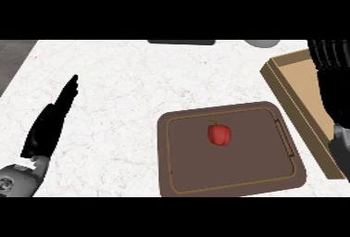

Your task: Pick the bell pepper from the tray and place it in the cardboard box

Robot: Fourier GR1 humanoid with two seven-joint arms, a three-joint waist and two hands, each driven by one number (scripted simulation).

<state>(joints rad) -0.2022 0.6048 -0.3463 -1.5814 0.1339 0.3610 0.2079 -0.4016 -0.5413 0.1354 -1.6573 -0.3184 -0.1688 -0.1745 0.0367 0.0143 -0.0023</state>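
Note:
A small red bell pepper [219, 134] with a green stem lies near the middle of the brown tray [191, 176] at the lower centre right. The cardboard box [290, 88] stands at the right edge, partly covered by my right hand [331, 74], which hangs over it with straight fingers pointing away, well to the right of the pepper. My left hand [51, 122] rests at the left with straight fingers pointing up, far from the tray. Neither hand holds anything.
The counter [137, 83] is white marble. A dark flat object [181, 42] and a grey round object [262, 43] sit at the far edge. A dark grey strip [14, 58] borders the counter at the upper left.

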